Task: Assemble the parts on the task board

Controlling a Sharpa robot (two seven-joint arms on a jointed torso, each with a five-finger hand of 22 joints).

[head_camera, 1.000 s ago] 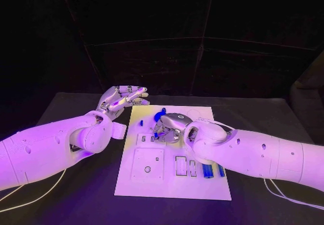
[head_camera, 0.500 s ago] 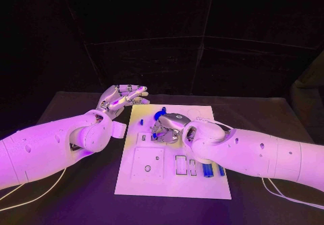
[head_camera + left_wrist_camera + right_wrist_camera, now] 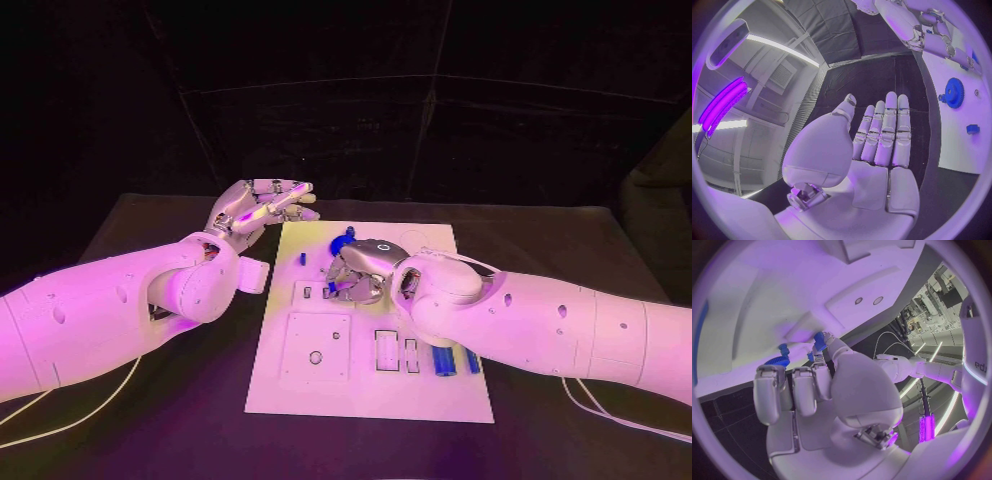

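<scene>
Reaching over the middle of the task board point(image 3: 368, 400), the right hand point(image 3: 361, 272) has its fingers point(image 3: 795, 387) curled downward, and its thumb and a fingertip pinch a small blue part point(image 3: 819, 341) just above the board's white face. Close beside that pinch, toward the board's far end, lies a blue gear point(image 3: 340, 246), which the left wrist view also shows flat on the board point(image 3: 954, 92). A small blue peg point(image 3: 302, 260) stands near the board's left edge, level with the right hand, and the left wrist view shows it too point(image 3: 972, 129). Toward the board's near end, two blue cylinders point(image 3: 457, 362) lie side by side close to its right edge, partly under the right forearm, just beside a pair of narrow rectangular slots point(image 3: 398, 352). Left of those slots sits a square recessed plate point(image 3: 316, 347) with a small hole in it.

Off the board's far left corner, the left hand point(image 3: 263, 208) hangs above the dark counter point(image 3: 159, 420), holding nothing. In its wrist view the fingers point(image 3: 886, 131) lie straight and side by side, the thumb set a little apart, the palm open, with the board's left edge running alongside them.
</scene>
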